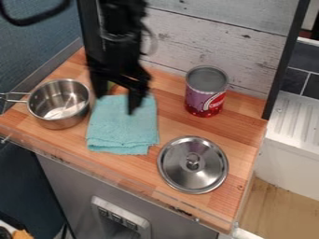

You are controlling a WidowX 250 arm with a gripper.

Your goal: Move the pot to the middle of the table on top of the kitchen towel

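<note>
My black gripper [116,100] hangs over the back part of the blue-green kitchen towel [123,130], its two fingers spread apart and nothing between them. The towel lies folded on the wooden table, left of the middle. Just left of it, the shiny metal pot [48,101] stands upright and uncovered, its wire handle pointing to the left edge of the view. The pot is to the left of the gripper and apart from it.
A metal lid [178,172] with a knob lies at the front right of the wooden table [140,170]. A purple and red can [202,95] stands at the back right, before the whitewashed board wall. Something small and greenish is partly hidden behind the gripper.
</note>
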